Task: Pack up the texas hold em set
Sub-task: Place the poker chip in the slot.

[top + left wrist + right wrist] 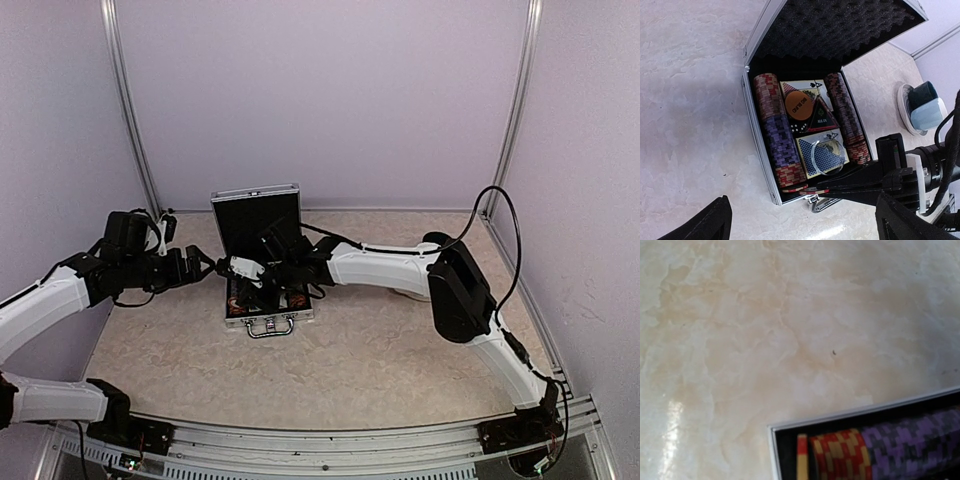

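Fingers (715,222) of the left gripper (207,264) stand spread as wide as they go, holding nothing, hovering beside the small silver ribbed aluminium briefcase (756,150). The right gripper (815,190) is closed tight at the case's front rim; it possibly touches a loose chip there, though that spot is too dark to tell. The briefcase sits mid-table (690,100), its foam-lined lid (840,30) upright. Inside, two rows of red, purple and dark poker chips (777,135) flank blue-backed card boxes (822,150), a black triangular marker (821,119) and an orange disc (799,106).
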You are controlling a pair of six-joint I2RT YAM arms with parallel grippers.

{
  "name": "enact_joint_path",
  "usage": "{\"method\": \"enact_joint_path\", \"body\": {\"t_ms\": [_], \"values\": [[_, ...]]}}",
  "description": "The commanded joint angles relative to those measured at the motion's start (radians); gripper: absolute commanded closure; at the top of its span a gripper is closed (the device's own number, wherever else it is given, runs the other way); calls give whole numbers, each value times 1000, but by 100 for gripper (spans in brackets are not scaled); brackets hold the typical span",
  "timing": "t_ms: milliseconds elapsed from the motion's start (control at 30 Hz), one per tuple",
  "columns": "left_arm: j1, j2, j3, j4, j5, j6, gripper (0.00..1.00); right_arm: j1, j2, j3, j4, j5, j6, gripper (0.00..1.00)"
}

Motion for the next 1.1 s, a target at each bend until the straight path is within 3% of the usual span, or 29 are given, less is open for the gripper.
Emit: {"method": "enact_joint_path", "body": {"t_ms": [0, 600, 1067], "values": [[9, -12, -11, 16, 19, 5, 1, 11, 30, 37, -9, 9, -13, 100], [8, -7, -15, 21, 27, 8, 1, 11, 56, 43, -6, 9, -34, 100], [8, 10, -12, 28, 37, 14, 1, 25, 67, 33, -2, 77, -146, 100]]}}
